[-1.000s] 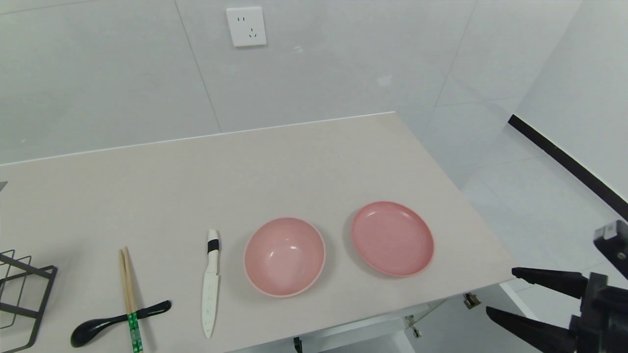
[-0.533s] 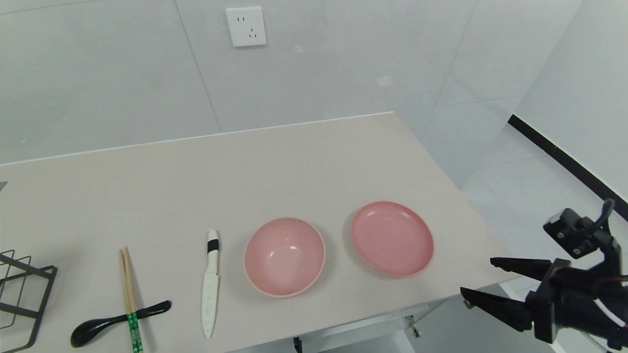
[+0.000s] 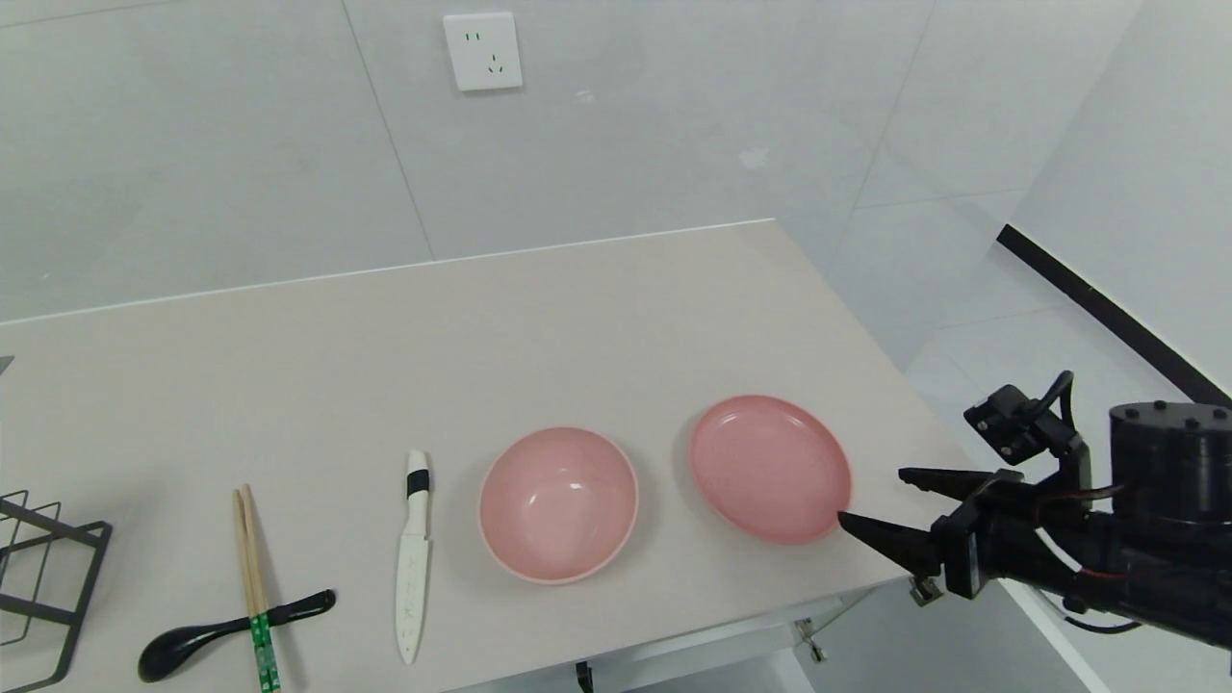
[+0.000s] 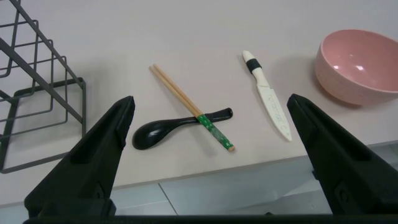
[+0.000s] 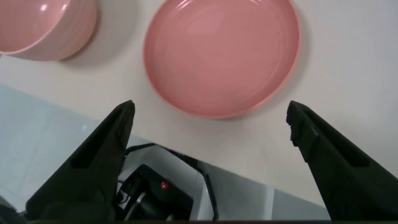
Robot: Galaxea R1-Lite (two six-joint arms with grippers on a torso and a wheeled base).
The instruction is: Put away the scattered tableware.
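Pale tiled walls back the desk (image 3: 577, 318), whose right end carries the pink plate (image 3: 770, 467), with the pink bowl (image 3: 558, 502) just beside it. The right end effector (image 3: 869, 495) hovers spread wide and empty, its lower tip near the plate's rim; the left end effector (image 4: 209, 99) is likewise wide and empty. The plate looks stiff, light and slick: pinch its near rim.

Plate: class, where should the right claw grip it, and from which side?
Probably the plate's right rim, near the table edge, approached from the right. It lies flat and shallow, so only the raised rim offers hold, and the open right claw is beside it.
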